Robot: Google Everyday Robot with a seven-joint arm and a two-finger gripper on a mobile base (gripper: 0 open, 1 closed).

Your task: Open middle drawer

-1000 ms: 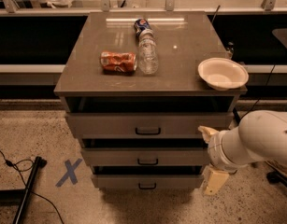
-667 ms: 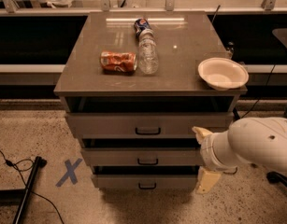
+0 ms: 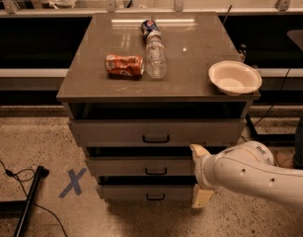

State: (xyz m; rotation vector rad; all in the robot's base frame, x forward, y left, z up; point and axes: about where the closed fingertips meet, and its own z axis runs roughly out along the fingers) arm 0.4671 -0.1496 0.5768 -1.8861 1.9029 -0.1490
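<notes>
on the speckled floor at about 8 o'clock lies a blue tape cross (image 3: 72, 182), with a thin black pole (image 3: 29, 199) just beyond it at the frame's lower left. moving right, the grey-brown cabinet top (image 3: 92, 83) carries a crushed orange drink can (image 3: 124, 65) lying on its side. a clear plastic bottle lies touching the can at its 3 o'clock. below them the three drawers stack up. the middle drawer (image 3: 126, 166), a wide grey flat front with a small dark pull handle (image 3: 156, 171) at its centre, sits between the top drawer (image 3: 111, 132) and the lowest drawer (image 3: 126, 192), not yet drawn out. further right, a white shallow bowl (image 3: 235, 77) rests at the top's 4 o'clock corner. the white arm reaches in from 4 o'clock, and its gripper (image 3: 196, 176) has slid leftward over the last second. it is now at the right end of the middle drawer, at 3 o'clock of the handle and near it but not on it. its two beige fingers (image 3: 197, 151) stand spread apart, one above the other, holding nothing. judged from this, the approach is closing in; more leftward travel is needed before the jaws can close on the handle and pull.
</notes>
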